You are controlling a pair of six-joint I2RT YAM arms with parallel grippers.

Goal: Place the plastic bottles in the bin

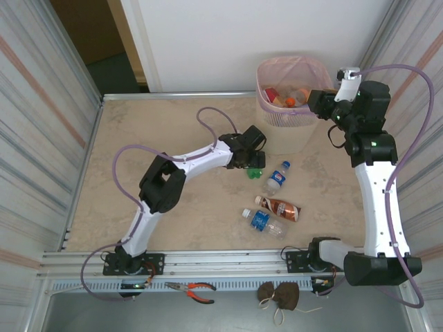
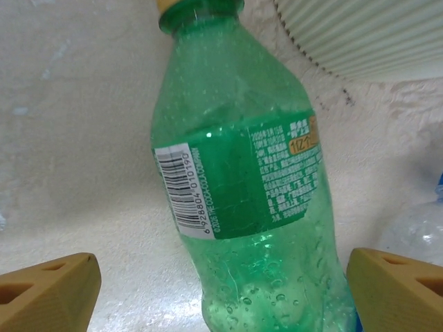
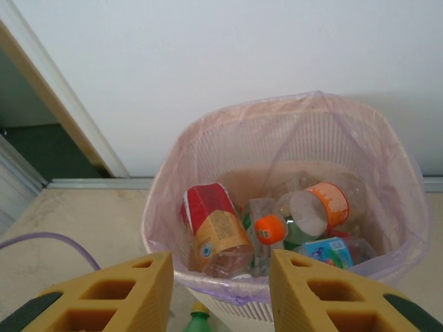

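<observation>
A green bottle (image 2: 242,180) with a green label and yellowish cap lies on the table between the fingers of my left gripper (image 2: 221,290), which stands open around its lower body. From above, that gripper (image 1: 250,158) hovers over the green bottle (image 1: 256,173). Three more plastic bottles lie nearby: a clear one with a blue label (image 1: 275,178), a brown one with a red label (image 1: 278,207) and another clear one (image 1: 263,221). My right gripper (image 1: 322,104) sits by the bin (image 1: 287,117), partly shut and empty (image 3: 221,277). Several bottles (image 3: 214,232) lie inside the bin (image 3: 166,180).
Red-handled pliers (image 1: 194,290) and a brown lump (image 1: 280,296) lie on the ledge below the table's near rail. Walls close the table on the left, right and far sides. The bin's ribbed wall (image 2: 367,34) is just beyond the green bottle's cap.
</observation>
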